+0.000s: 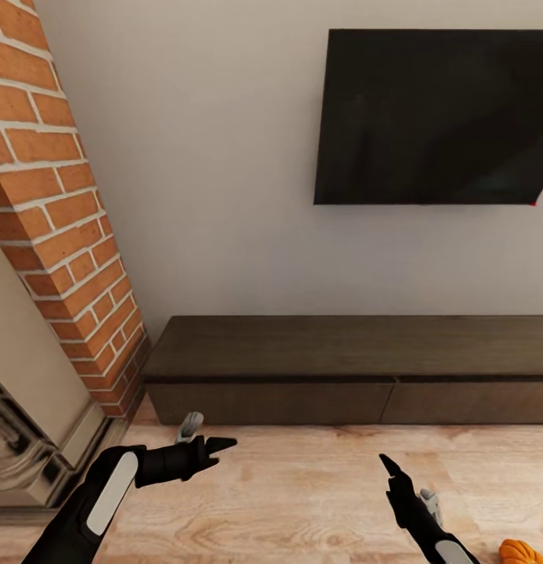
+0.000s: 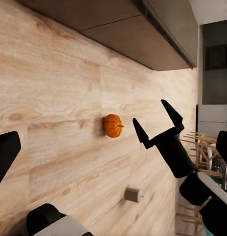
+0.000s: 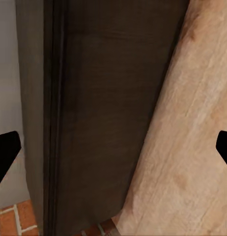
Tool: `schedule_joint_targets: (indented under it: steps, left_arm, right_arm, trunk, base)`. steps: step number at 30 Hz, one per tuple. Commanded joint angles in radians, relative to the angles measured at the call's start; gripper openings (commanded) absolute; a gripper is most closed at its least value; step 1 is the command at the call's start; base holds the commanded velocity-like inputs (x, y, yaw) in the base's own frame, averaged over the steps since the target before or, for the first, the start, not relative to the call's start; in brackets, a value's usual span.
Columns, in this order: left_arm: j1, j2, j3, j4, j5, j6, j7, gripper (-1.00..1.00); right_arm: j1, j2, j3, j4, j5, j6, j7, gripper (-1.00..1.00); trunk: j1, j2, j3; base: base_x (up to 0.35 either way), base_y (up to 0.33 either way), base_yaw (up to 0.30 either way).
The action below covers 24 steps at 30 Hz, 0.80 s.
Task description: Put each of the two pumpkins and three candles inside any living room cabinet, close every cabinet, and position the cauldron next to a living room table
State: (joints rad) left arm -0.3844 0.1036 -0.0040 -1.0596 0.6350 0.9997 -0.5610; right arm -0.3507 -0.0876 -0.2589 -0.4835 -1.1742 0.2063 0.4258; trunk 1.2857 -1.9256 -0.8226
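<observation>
Pale wood flooring fills the lower part of the head view, with the cabinet stretched across the middle of the frame against a grey wall. A black screen is mounted at upper right and a brick column stands at the left. Both drawer fronts of the cabinet are seen shut and flush.

One pumpkin is caught at the lower right corner of the head view, on the floor just beside the right forearm. In the left wrist view the same kind of pumpkin lies at centre frame, with the right gripper close beside it, fingers spread and nothing held. A candle is seen standing upright lower in that frame, its base on the floor.

The left gripper sits at lower left of the head view, jaws apart and empty, well apart from the pumpkin. The right gripper is judged the nearer arm; the pumpkin lies behind its fingertips, towards the robot, so a pull back and downward would be called for.
</observation>
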Motion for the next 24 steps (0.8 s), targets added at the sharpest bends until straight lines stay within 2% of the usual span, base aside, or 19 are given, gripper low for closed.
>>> schedule_joint_targets:
  steps: [1,3,6,10,12,16,20,24]
  left_arm:
    - [-0.001,0.001,-0.002,-0.001,0.008,0.004,-0.011,1.00]
    - [0.000,0.002,-0.003,0.001,0.036,0.004,-0.046,1.00]
    - [0.001,0.007,-0.008,0.001,0.049,0.004,-0.089,1.00]
    - [0.001,0.008,-0.031,-0.001,0.053,0.004,-0.100,1.00]
    - [0.001,0.008,-0.041,-0.003,0.054,0.004,-0.101,1.00]
    - [0.001,0.008,-0.044,-0.003,0.054,0.004,-0.107,1.00]
    - [0.001,0.010,-0.045,-0.003,0.054,0.004,-0.142,1.00]
    - [0.001,0.027,-0.045,-0.003,0.055,0.004,-0.156,1.00]
  right_arm:
    - [-0.001,0.001,-0.004,0.000,-0.018,0.011,0.022,1.00]
    - [-0.001,0.003,-0.003,0.001,-0.031,0.015,0.096,1.00]
    - [-0.001,0.005,-0.002,0.000,-0.035,0.058,0.202,1.00]
    - [-0.001,0.008,0.001,-0.004,-0.028,0.059,0.251,1.00]
    - [-0.001,0.008,0.005,-0.004,-0.026,0.060,0.311,1.00]
    - [-0.001,0.008,0.008,-0.004,-0.023,0.064,0.348,1.00]
    - [-0.001,0.008,0.010,-0.004,-0.022,0.060,0.352,1.00]
    - [-0.001,0.009,0.010,-0.004,-0.020,0.054,0.348,1.00]
  trunk:
    - [0.000,0.000,-0.001]
    - [0.000,0.000,-0.001]
    - [0.000,0.000,-0.001]
    - [0.000,0.000,-0.001]
    - [0.000,0.000,-0.001]
    - [0.000,0.000,-0.001]
    - [0.000,0.000,-0.001]
    - [0.000,0.000,-0.001]
  base:
    - [0.022,0.000,0.000]
    - [0.009,0.000,0.000]
    - [0.002,0.000,0.000]
    - [0.000,0.000,0.000]
    - [0.000,0.000,0.000]
    - [0.000,0.000,0.000]
    - [0.000,0.000,0.000]
    - [0.128,0.031,0.000]
